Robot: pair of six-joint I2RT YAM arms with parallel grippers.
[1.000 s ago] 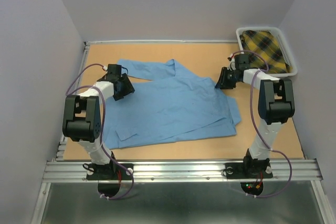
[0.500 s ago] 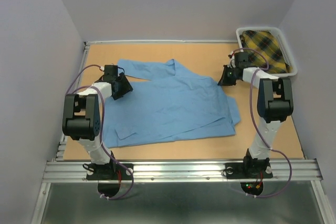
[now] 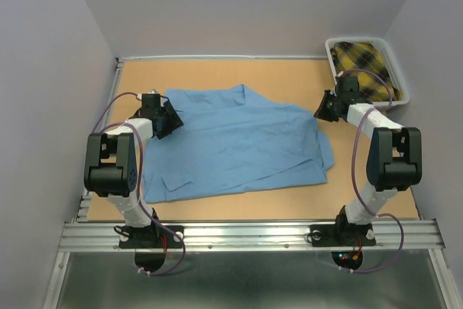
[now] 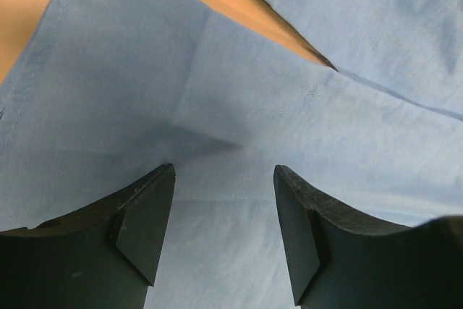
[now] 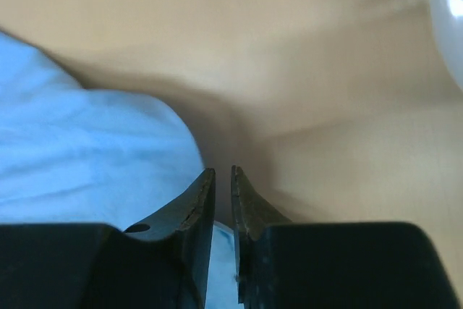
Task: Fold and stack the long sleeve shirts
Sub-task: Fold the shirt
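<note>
The right gripper (image 5: 223, 171) had its jaws drawn almost together, with only a thin slit between the tips, at the right edge of the light blue shirt (image 3: 239, 142). A sliver of blue low between the fingers suggested it had pinched the cloth, though the blurred wrist view left that unsure. The left gripper (image 4: 224, 171) stood wide apart, holding nothing, just over the shirt's far-left part. The shirt lay spread and rumpled across the middle of the table (image 3: 282, 77), apart from the white basket (image 3: 362, 40) holding a yellow plaid garment (image 3: 365, 63). Being light, limp cloth, it would likely sag and slide when lifted; hems, cuffs or shoulder seams looked the soundest holds.
</note>
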